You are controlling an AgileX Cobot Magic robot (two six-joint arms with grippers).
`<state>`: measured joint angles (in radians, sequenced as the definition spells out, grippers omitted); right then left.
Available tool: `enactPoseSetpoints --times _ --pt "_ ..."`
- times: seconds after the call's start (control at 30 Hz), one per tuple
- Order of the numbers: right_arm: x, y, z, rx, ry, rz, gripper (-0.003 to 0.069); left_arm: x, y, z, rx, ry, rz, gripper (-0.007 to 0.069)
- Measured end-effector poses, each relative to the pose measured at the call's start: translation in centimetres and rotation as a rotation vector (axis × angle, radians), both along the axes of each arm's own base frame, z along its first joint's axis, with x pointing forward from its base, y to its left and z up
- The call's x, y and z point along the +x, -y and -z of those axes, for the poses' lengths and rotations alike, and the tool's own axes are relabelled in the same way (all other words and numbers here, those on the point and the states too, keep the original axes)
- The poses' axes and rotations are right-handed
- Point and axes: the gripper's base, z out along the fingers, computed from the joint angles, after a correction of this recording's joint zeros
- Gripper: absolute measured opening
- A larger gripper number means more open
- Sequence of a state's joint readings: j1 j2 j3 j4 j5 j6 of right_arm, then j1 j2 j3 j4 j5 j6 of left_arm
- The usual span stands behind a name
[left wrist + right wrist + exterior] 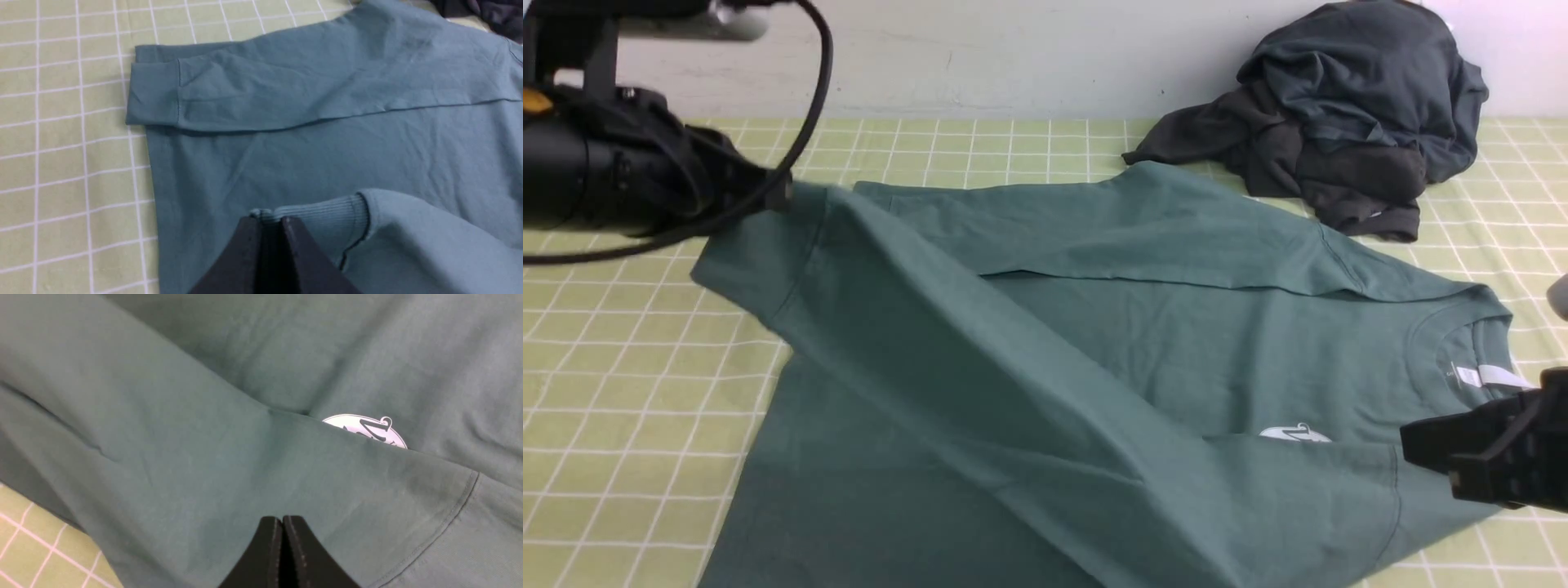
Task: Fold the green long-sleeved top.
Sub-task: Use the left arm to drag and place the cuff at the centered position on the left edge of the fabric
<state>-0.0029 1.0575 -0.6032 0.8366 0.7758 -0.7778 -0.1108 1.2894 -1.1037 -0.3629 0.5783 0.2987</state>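
my left hand [269,222] pinches the ribbed cuff [322,216] of the green long-sleeved top [1143,327]. my right hand [282,522] is closed over its fabric.

One green long-sleeved top [1094,327], one heap of dark clothes [1347,122], two pincers [783,194] [1409,447], one checked tablecloth [621,408]

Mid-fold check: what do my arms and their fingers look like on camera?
Both are matt black. The left arm is a bulky dark barrel with a small yellow mark and a thick black cable looping past it. The left gripper and right gripper each end in two wedge-shaped black fingers tapering to narrow tips.
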Motion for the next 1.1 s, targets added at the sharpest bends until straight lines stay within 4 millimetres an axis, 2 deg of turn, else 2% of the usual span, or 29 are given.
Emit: enactPoseSetpoints --times 0.1,0.23,0.37,0.47,0.67,0.87,0.97,1.1 --pt "0.0 0.0 0.0 0.007 0.0 0.003 -0.001 3.2 -0.1 3.0 0.012 -0.082 -0.019 0.003" --pt "0.0 -0.1 -0.1 0.013 0.003 -0.01 -0.001 8.4 -1.0 8.7 0.05 -0.228 -0.05 0.003" --pt "0.0 -0.2 -0.1 0.015 0.006 -0.013 -0.001 12.2 -1.9 12.1 0.05 -0.404 -0.043 0.003" --pt "0.2 0.0 0.0 -0.005 0.011 -0.005 -0.0007 13.3 -1.6 12.0 0.041 -0.502 -0.001 0.003" --pt "1.8 0.5 1.7 -0.033 -0.079 0.05 0.0043 13.4 -1.0 10.6 0.035 -0.544 0.035 0.003" --pt "5.8 1.4 4.8 -0.117 -0.265 0.122 0.0205 12.9 -1.0 10.7 0.038 -0.591 0.051 0.003" --pt "7.7 2.0 6.4 -0.172 -0.335 0.174 0.025 12.9 -1.0 10.7 0.038 -0.599 0.054 0.003" --pt "9.5 2.5 7.8 -0.219 -0.383 0.209 0.0262 12.8 -1.0 10.7 0.043 -0.603 0.062 0.003"
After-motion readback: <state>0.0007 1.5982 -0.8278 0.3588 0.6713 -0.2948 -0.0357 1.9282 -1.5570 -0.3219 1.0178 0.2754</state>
